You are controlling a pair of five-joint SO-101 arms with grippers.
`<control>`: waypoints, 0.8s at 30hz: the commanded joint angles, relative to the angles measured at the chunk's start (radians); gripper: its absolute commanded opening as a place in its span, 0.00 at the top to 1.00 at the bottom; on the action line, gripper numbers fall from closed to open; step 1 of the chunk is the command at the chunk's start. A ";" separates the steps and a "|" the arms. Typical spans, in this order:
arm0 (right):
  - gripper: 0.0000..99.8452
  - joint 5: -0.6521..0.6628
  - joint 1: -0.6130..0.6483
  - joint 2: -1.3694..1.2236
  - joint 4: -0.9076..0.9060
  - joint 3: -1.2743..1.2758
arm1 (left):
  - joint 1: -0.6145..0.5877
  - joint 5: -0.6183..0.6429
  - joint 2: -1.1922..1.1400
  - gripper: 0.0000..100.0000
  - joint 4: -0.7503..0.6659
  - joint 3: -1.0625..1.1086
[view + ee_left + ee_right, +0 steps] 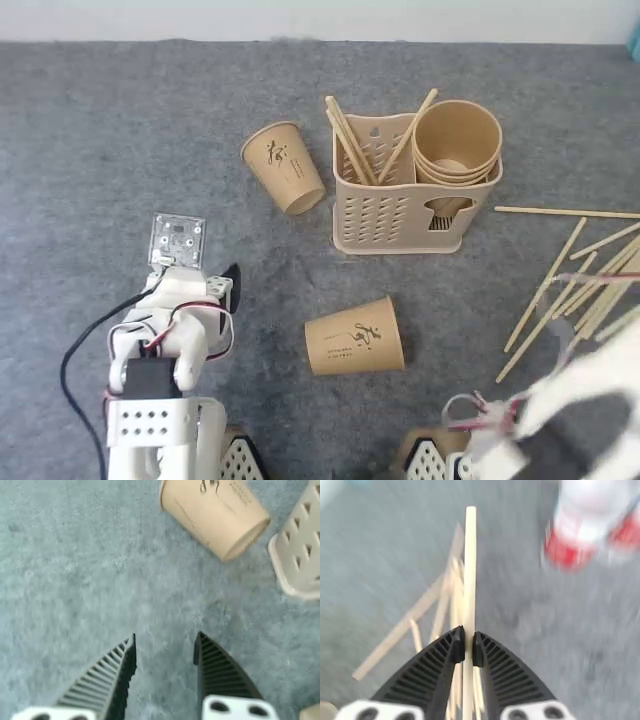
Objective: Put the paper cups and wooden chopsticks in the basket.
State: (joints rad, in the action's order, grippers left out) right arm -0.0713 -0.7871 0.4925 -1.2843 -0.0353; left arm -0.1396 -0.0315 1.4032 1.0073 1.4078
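Chopstick, clamped by the right gripper, is light, stiff, slim; likely pivots unless pinched mid-length. Loose pile lies four o'clock from basket. Left gripper gapes empty.

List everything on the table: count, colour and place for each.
basket: one, beige, far centre of the carpet
stacked paper cups: a nested stack, tan, in the basket's right compartment
chopsticks in basket: several, pale wood, in the left compartment
left paper cup: one, tan, on its side, left of the basket
front paper cup: one, tan, on its side, in front of the basket
loose chopsticks: a scattered pile, pale wood, right of the basket
held chopstick: one, pale wood, between the right arm's jaws
carpet: one, grey, under everything
left arm: white, near left, jaws open over bare carpet
right arm: white, near right, jaws shut on the held chopstick
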 commanded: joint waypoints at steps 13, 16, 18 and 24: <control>0.99 0.011 0.653 0.409 0.524 -0.034 | -0.011 0.011 0.018 0.82 -0.247 0.104; 0.99 0.009 0.765 0.346 0.618 -0.034 | -0.011 0.011 0.018 0.82 -0.247 0.104; 0.99 0.008 0.820 0.298 0.664 -0.034 | -0.011 0.011 0.018 0.82 -0.247 0.104; 0.99 0.008 0.935 0.137 0.842 -0.034 | -0.011 0.011 0.018 0.82 -0.245 0.105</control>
State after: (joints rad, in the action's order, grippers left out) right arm -0.0713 0.1089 0.6935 -0.5309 -0.0384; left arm -0.1473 -0.0315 1.4032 0.7894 1.5182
